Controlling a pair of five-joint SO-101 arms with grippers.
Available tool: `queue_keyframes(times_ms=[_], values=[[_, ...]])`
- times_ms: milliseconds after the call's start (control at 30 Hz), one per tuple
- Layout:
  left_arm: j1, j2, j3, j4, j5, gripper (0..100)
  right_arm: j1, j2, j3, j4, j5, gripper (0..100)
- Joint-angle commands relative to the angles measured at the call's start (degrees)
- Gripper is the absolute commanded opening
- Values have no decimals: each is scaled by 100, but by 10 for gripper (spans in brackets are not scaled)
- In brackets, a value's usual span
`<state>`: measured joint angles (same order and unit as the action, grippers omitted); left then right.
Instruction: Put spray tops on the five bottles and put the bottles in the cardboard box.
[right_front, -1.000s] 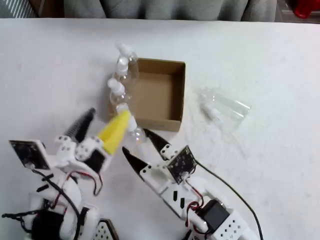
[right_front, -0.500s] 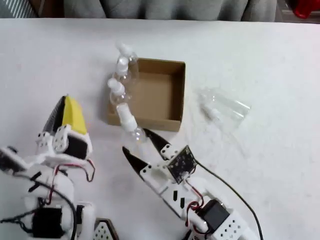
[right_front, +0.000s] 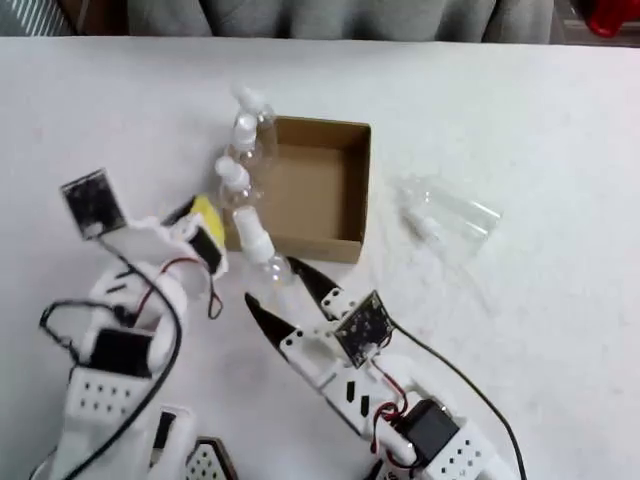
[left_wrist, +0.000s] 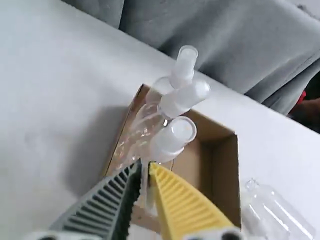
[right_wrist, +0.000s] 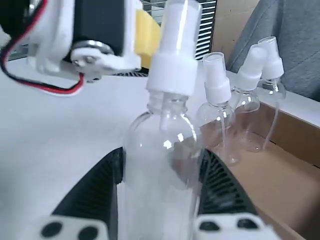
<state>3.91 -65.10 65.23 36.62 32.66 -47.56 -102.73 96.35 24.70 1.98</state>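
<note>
Right hand (right_wrist: 161, 162) grips the capped bottle (right_wrist: 162, 127), contact plain in its wrist view, unclear from above.

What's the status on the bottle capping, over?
Right gripper shut on capped bottle. Left gripper shut by its spray top. Last bottle lies uncapped beside cardboard box. Nothing blocking.

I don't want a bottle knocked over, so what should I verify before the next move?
1. Clear plastic bottle upright, gripped by the right tool: ok.
2. White spray top seated on that bottle: ok; screwed tight: cannot tell.
3. Left tool clear of that top: cannot tell.
4. Brown cardboard box has room inside: ok.
5. Loose clear bottle lying apart from the box has a top fitted: cannot tell.
</note>
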Motion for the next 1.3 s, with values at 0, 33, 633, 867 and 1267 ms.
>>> queue_keyframes(times_ms=[0,33,633,867,1267], values=[[163,1007,-624,-185,-53,27,22,-66,53,-127,0,15],[163,1182,-642,-185,-53,27,13,-66,53,-127,0,15],[989,189,123,-510,-88,27,-312,-66,53,48,0,15],[971,-1165,782,-501,-88,27,-295,-66,53,48,0,15],[-479,-2765,949,-862,149,27,-303,-66,53,48,0,15]])
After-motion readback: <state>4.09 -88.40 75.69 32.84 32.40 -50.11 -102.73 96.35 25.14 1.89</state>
